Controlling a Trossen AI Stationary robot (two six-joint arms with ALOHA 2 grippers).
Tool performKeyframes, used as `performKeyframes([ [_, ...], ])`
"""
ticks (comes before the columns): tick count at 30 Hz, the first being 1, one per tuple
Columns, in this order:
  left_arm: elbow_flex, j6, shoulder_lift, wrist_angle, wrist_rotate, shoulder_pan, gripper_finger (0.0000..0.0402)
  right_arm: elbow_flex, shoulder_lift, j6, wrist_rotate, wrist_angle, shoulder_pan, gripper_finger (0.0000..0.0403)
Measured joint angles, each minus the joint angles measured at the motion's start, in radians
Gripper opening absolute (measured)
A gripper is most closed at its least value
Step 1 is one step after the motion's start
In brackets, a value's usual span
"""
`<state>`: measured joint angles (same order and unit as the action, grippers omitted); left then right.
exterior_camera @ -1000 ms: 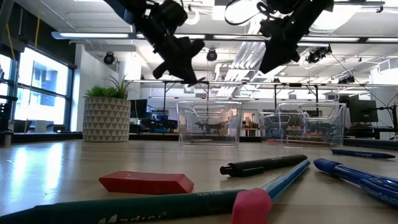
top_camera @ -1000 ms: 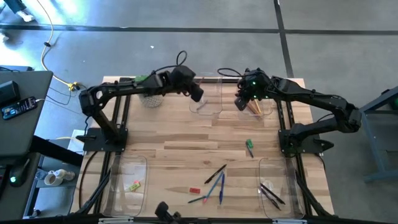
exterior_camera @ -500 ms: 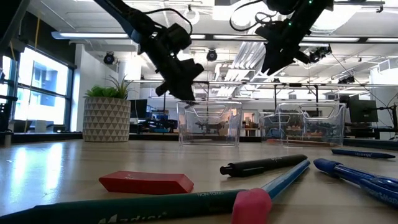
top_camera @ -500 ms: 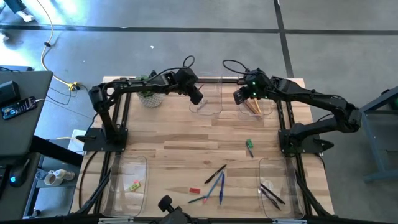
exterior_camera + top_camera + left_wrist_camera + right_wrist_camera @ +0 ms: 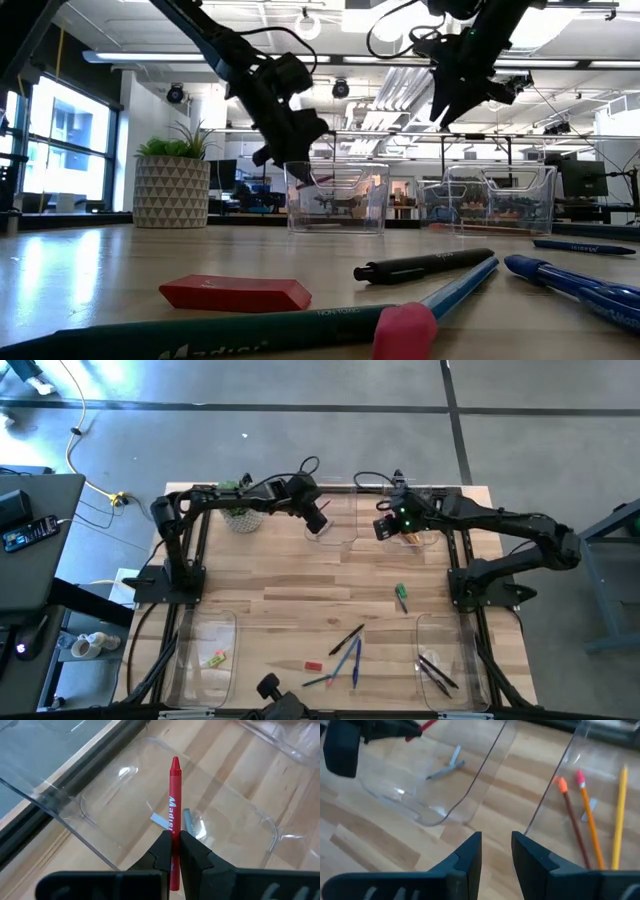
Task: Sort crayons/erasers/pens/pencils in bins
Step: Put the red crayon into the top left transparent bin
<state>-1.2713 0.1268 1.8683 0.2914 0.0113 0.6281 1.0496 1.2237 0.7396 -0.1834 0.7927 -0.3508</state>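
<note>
Jaws of the left gripper (image 5: 172, 851) clamp a red crayon (image 5: 173, 810) over the far crayon bin (image 5: 250, 815), right gripper (image 5: 496, 851) moving with jaws apart; next, release it inside.

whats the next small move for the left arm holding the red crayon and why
Probably lower a little and open. The left hand is shut on the red crayon, already over the clear bin that holds one bluish crayon. The right hand moves empty by the pencil bin.
</note>
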Motion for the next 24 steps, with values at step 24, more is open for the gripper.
performKeyframes([
  [24, 0.0, -0.008, 0.0, 0.062, -0.031, 0.0, 0.001, -0.045, 0.056, 0.315, 0.083, 0.176, 0.301, 0.0099],
])
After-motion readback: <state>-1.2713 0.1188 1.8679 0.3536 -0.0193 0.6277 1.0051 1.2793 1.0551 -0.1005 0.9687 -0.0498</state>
